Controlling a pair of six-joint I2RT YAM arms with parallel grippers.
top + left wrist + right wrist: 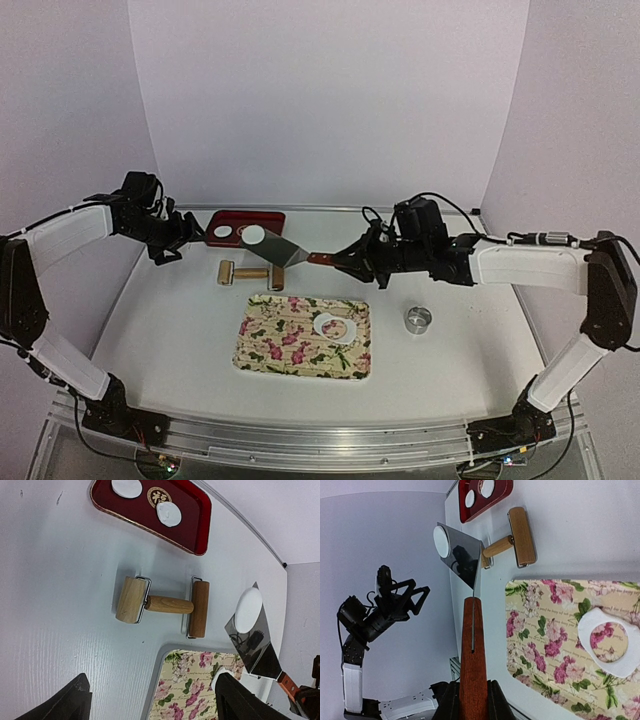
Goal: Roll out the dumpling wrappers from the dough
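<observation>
My right gripper (472, 700) clamped the spatula (472, 645) handle, left gripper (155, 702) jaws wide apart; any tilt could have slid the dumpling wrapper (248, 610) off short of the red tray (202, 542).

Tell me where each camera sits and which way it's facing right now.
Top external: above and behind the bases, looking down at the table; both arms, left gripper and right tool show.
Left wrist: over the table's left, looking down at the roller and red tray; its open fingers frame the bottom.
Right wrist: looks along the spatula gripped in its fingers, a dumpling wrapper on the blade; the left arm shows beyond.
Shared: both wrist views show roller, red tray, spatula, floral tray.
</observation>
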